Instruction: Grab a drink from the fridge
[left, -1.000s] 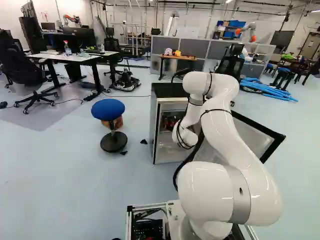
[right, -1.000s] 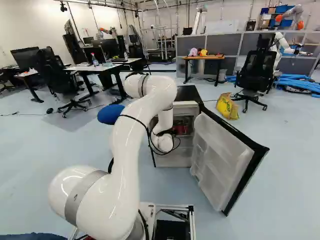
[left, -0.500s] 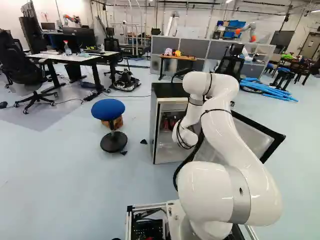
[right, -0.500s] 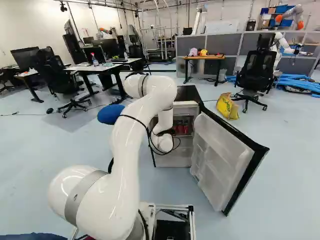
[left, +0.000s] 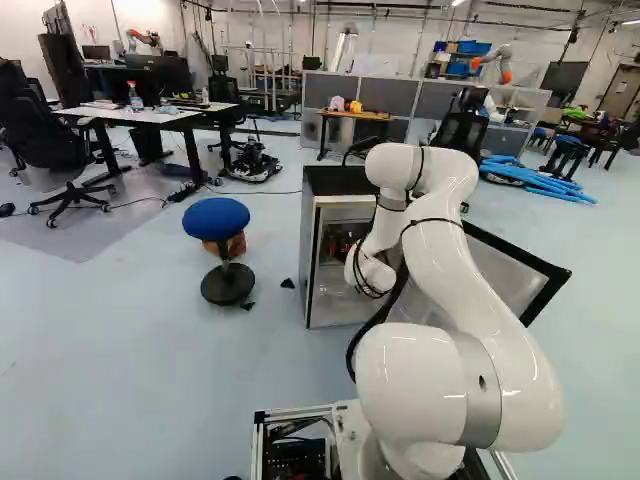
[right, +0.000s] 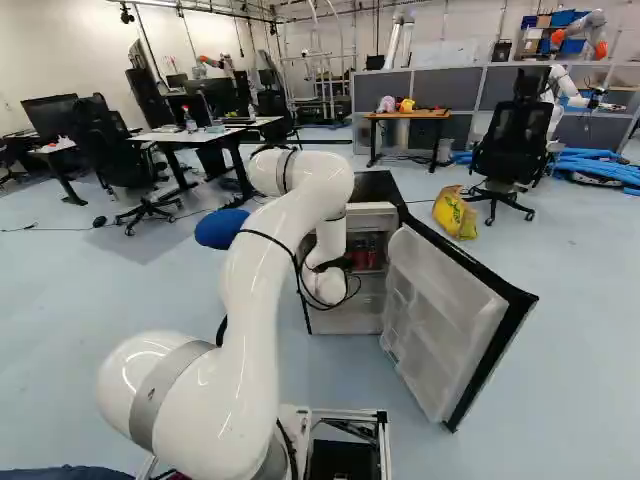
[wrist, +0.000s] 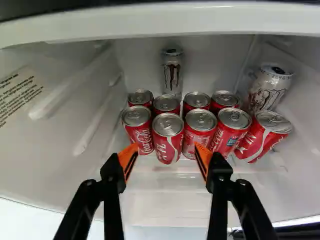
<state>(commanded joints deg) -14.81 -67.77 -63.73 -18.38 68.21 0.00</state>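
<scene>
The hand (wrist: 165, 145) stands wide open, holding nothing, before the red soda cans (wrist: 162, 145) inside the mini fridge (right: 376, 186). Advancing, a finger could topple a neighbour, since they crowd close; depth is hard to judge.

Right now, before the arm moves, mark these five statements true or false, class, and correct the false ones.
1. The gripper is open. True.
2. The fridge has red cans in it, five in the front row, four behind. True.
3. The fridge is shut. False: its door stands open.
4. Every can is red. False: two silver cans are in there too.
5. The stool is on top of the fridge. False: the blue stool stands on the floor, apart from the fridge.
</scene>
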